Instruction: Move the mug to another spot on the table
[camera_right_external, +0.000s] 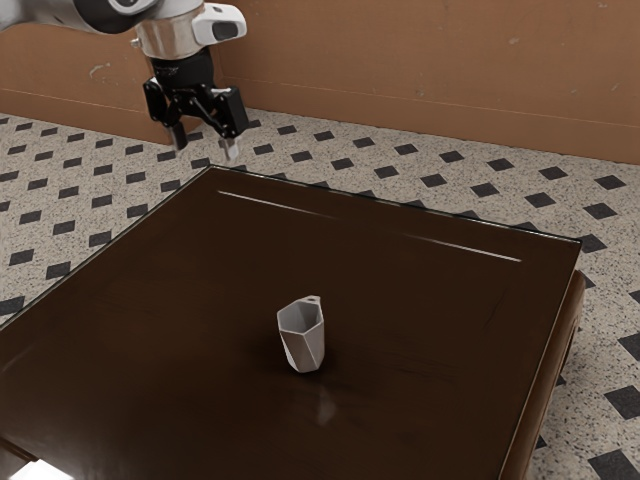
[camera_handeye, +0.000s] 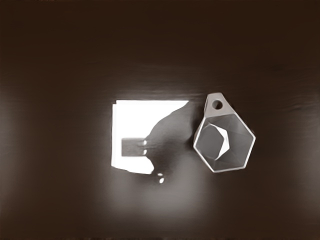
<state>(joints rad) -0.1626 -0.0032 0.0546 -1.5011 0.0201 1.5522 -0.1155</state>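
"Dark glossy table (camera_right_external: 420, 300), speckled tiled floor (camera_right_external: 90, 200), brown wall (camera_right_external: 400, 60) behind: where is the mug being shown?"

"The mug (camera_right_external: 302, 336) is being shown upright near the table's middle. It is well apart from the gripper (camera_right_external: 204, 146), which is being held high near the far corner at the exterior view's left. Its fingers are being kept apart, with nothing between them."

"How is the mug being expected to handle?"

"It is being judged light, stiff and smooth — likely slippery on its slanted facets, and breakable if ceramic. In the wrist view the mug (camera_handeye: 224, 141) is being seen from above, just beside a bright reflection (camera_handeye: 131, 125) on the table."

"Where is a hold being advised?"

"Across two opposite flat walls just under the rim, or over one wall with one finger inside. The small pierced tab (camera_handeye: 217, 104) is being judged too slight to be pinched."

"Is anything being carried inside?"

"Nothing is being seen inside — the hexagonal bottom is being shown bare, so no spill is being risked."
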